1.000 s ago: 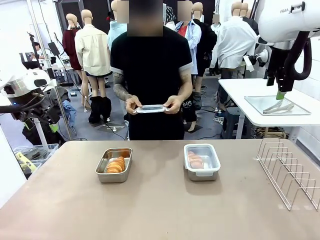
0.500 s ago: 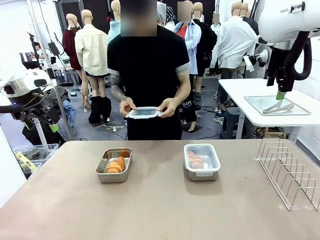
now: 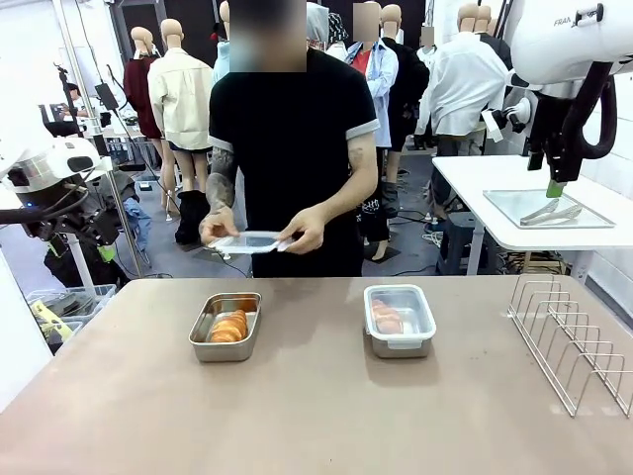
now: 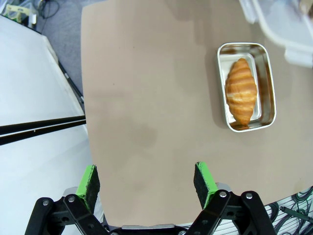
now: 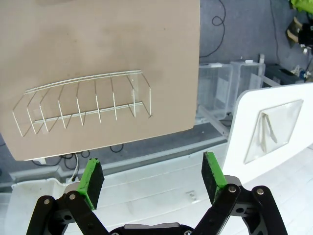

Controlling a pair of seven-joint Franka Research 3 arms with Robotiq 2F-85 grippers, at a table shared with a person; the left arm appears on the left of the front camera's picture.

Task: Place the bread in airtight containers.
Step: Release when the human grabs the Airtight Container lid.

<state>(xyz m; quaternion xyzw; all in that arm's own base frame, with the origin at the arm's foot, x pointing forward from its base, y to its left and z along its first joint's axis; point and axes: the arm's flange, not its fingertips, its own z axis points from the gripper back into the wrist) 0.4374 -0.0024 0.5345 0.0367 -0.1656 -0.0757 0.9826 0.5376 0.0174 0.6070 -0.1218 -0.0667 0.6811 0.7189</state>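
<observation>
Presently noted: one croissant point(image 3: 228, 327) lying lengthwise in the open steel container point(image 3: 226, 326) on the left half of the table point(image 3: 316, 416), ridged crust up, uncovered. Same croissant confirmed in the left wrist view point(image 4: 241, 91), inside the same pan point(image 4: 246, 87), filling most of its floor. Second croissant point(image 3: 387, 318) seen in the right-hand container point(image 3: 400, 320), under a clear lid point(image 3: 400, 307) seated on the rim. Containers well apart, both toward the far side of the table, near the person.

Second clear lid point(image 3: 247, 240) held flat between the person's two hands point(image 3: 305, 232), above and behind the uncovered container, apart from it. Corner of that lid also visible at the top edge of the left wrist view point(image 4: 286, 27).

Wire rack point(image 3: 574, 336) standing at the right edge of the table, well apart from both containers; also recorded in the right wrist view point(image 5: 83, 105).

Left gripper point(image 4: 146, 178): jaws spread wide, nothing between the green pads, positioned above bare table near its edge, well clear of the open pan. Right gripper point(image 5: 152, 175): jaws likewise spread wide and empty, off the table's edge beyond the rack, over the floor and a white side table point(image 5: 274, 127) carrying a flat tray point(image 5: 274, 127) with tongs point(image 5: 266, 129).
</observation>
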